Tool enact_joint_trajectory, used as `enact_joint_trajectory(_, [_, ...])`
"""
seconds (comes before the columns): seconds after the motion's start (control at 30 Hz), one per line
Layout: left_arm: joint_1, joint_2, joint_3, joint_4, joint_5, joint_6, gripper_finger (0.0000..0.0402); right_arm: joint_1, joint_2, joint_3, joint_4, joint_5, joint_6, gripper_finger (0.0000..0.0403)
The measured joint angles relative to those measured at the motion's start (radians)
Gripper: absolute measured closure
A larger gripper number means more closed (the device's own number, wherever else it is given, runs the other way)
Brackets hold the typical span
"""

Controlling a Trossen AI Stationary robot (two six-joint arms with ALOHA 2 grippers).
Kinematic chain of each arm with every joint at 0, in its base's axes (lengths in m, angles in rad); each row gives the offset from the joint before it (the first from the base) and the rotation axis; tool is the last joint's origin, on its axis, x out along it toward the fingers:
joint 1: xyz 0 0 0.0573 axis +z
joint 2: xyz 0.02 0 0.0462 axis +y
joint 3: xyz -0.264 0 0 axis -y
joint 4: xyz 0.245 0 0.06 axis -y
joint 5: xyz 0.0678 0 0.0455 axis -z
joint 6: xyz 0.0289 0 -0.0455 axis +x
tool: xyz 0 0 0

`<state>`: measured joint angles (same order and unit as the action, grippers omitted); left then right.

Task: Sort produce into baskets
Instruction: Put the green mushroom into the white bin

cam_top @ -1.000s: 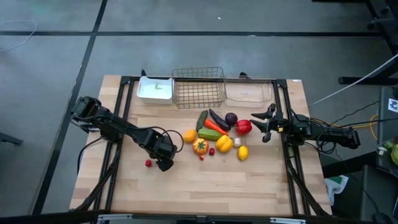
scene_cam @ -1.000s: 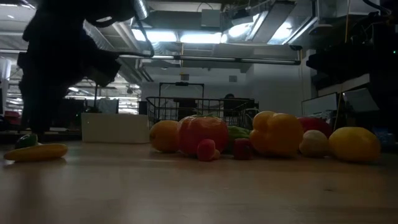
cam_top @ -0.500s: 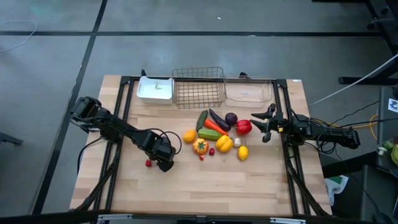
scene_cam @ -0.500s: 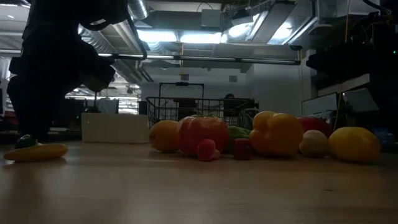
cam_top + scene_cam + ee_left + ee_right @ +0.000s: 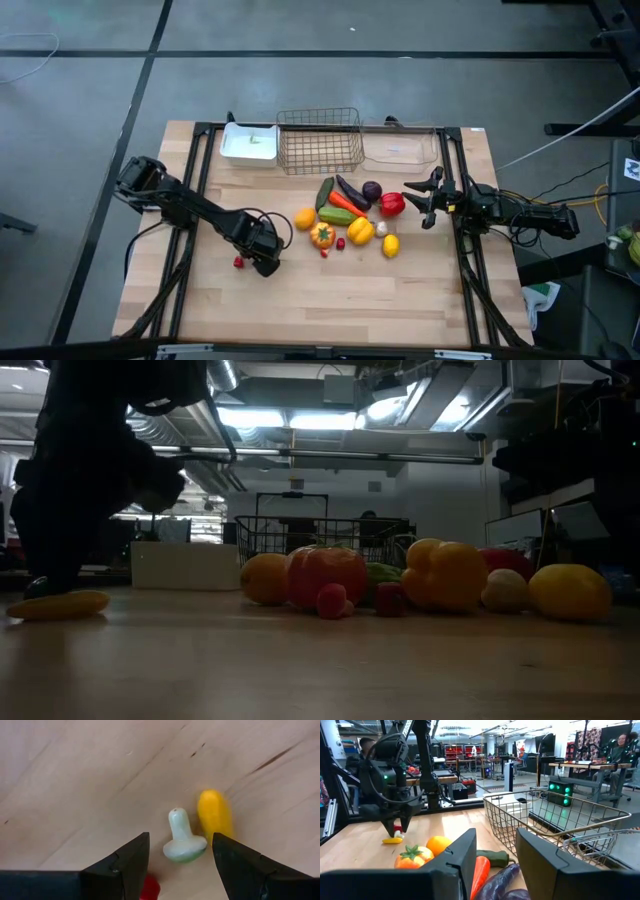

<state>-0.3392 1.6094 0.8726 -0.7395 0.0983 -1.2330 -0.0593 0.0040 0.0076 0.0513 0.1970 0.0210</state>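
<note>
My left gripper (image 5: 180,851) points down near the table's left side (image 5: 264,264), open. Its fingers stand on either side of a pale green mushroom-shaped piece (image 5: 183,840) that lies on the wood, without touching it. A small yellow piece (image 5: 214,815) and a tiny red piece (image 5: 149,887) lie right beside it. The rest of the produce (image 5: 350,215) sits in a heap at the table's middle. Along the far edge stand the white tray (image 5: 248,143), the wire basket (image 5: 320,140) and the clear bin (image 5: 400,147). My right gripper (image 5: 422,200) waits level at the right, open and with nothing in it.
Bare wood lies along the near half of the table (image 5: 330,300). The heap includes an orange (image 5: 305,219), a yellow pepper (image 5: 360,231), a lemon (image 5: 390,245) and a red pepper (image 5: 391,204), close to my right gripper. People show in the room beyond.
</note>
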Motion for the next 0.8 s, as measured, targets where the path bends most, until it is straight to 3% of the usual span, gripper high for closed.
enact_joint_trajectory(0.37, [-0.001,0.008,0.0,0.0,0.002,0.001,0.0196,0.0,0.0,0.0,0.0,0.0,0.0,0.0265])
enact_joint_trajectory(0.8, [0.001,0.008,0.001,0.002,0.003,0.003,0.0298,0.0,0.0,0.0,0.0,0.0,0.0,0.0265])
